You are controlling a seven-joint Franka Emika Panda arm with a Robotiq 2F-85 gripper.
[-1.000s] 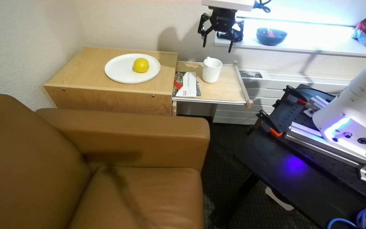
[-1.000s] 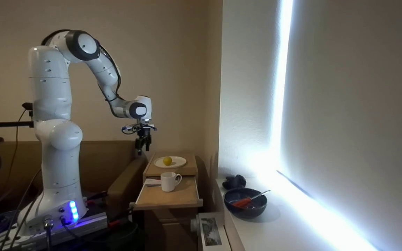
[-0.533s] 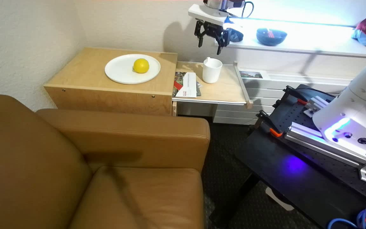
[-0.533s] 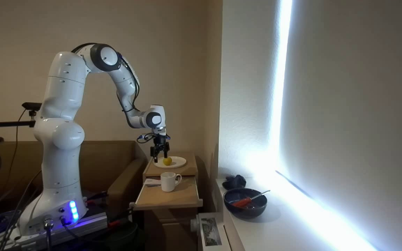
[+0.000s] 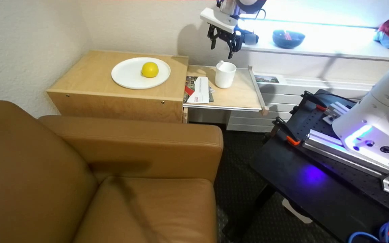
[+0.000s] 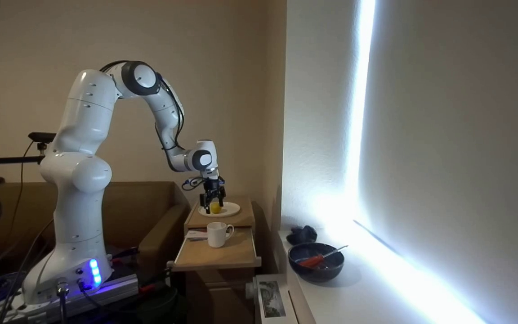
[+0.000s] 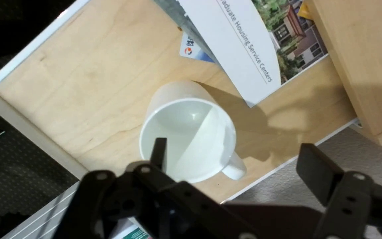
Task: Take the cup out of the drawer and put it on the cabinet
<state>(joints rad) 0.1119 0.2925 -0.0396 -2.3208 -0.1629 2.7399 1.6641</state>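
The gripper (image 5: 221, 50) hovers with its two fingers (image 7: 318, 172) spread wide, over the white cup (image 5: 225, 76) and apart from it. Under the gripper, the cup stands upright in the pulled-out drawer (image 5: 244, 94), printed papers (image 5: 200, 89) lying near it. Farther out from the gripper, the cabinet (image 5: 79, 72) bears a white plate (image 5: 124, 74) with a yellow fruit (image 5: 150, 69).
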